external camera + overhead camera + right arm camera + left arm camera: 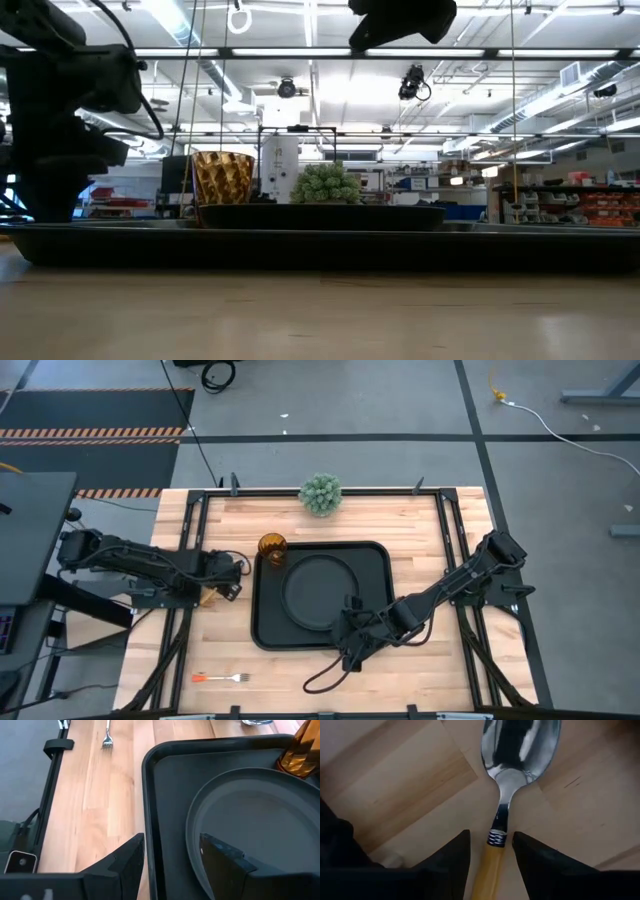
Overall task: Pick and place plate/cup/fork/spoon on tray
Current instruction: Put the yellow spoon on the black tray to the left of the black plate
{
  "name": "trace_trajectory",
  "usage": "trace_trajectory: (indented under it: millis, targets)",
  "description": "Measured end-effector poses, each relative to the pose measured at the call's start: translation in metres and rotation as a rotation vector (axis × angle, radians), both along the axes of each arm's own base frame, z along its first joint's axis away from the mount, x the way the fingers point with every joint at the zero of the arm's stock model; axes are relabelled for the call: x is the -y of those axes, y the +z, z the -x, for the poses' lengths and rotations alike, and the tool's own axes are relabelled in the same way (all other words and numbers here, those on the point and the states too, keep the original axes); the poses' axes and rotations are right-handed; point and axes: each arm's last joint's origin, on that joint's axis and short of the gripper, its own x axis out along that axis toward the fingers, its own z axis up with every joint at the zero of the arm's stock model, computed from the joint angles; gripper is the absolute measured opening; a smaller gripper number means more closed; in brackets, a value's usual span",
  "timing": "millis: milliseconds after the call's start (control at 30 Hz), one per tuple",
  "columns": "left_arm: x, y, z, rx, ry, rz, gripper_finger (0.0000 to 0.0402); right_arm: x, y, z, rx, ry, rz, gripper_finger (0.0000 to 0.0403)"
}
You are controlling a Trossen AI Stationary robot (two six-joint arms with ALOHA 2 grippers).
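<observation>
While the left tool [490, 855] sits low over the desk [220, 650] just left of the tray [375, 555], its two fingers [452, 857] stand parted on either side of the spoon [512, 770], at the ringed joint where the orange-yellow handle meets the metal neck; whether they press the handle cannot be told. The spoon lies flat on the pale wood, its shiny bowl pointing away from the tool. The right tool [170, 855] hovers released above the tray's near edge, one finger over the bare wood, the other over the plate [260, 820]. That black plate lies inside the tray, and the amber cup [272, 547] stands at the tray's far left corner. The fork [222, 678] lies on the wood near the front edge, well apart from the tray. A green spiky plant [321, 494] stands at the desk's far edge. Beyond it, grey floor carries loose cables and striped hazard tape; strip lights and shelving fill the room.
</observation>
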Motion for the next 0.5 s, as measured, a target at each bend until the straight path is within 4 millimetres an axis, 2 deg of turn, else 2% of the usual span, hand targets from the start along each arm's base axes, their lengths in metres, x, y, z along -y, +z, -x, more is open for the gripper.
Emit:
trace_trajectory:
  millis: [100,200,400,500]
  targets:
    - [-0.0015,-0.0006,0.0005,-0.003,0.007,0.003,0.0159,-0.0003,0.0001,0.0001,0.001,0.000,-0.001,0.0197]
    - [-0.0013,-0.0008,0.0003,-0.005,-0.015,0.006,0.0137,0.0000,0.0002,-0.0002,0.004,-0.006,-0.003,0.0197]
    - [0.0011,-0.0005,-0.0005,0.001,-0.034,-0.003,0.0028,-0.0018,0.0002,0.0008,0.007,-0.018,-0.016,0.0197]
    - [0.0028,-0.0014,-0.0009,0.011,-0.025,-0.017,0.0009,-0.0069,0.0003,0.0035,0.007,-0.002,-0.016,0.0197]
